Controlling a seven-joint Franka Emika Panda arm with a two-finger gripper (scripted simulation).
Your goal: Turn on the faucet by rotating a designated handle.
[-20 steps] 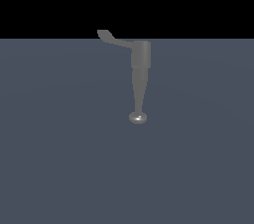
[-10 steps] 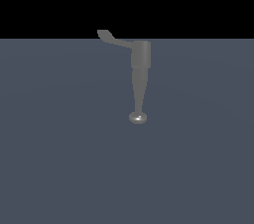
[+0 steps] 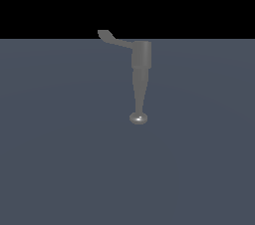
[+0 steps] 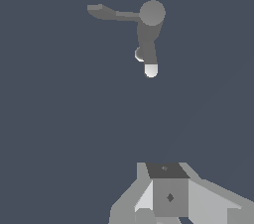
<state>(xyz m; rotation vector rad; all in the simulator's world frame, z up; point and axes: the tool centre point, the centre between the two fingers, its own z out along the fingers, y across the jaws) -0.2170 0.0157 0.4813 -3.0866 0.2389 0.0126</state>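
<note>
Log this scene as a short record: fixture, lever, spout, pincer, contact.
fixture: small matte grey metal faucet, cylindrical body upright on the dark grey surface
lever: thin curved grey handle, sticking out of the body toward the exterior view's left
spout: long tapering spout with rounded shiny tip
pincer: only part of the pincer shows in the wrist view; open or shut cannot be told
contact: none, pincer apart from faucet
</note>
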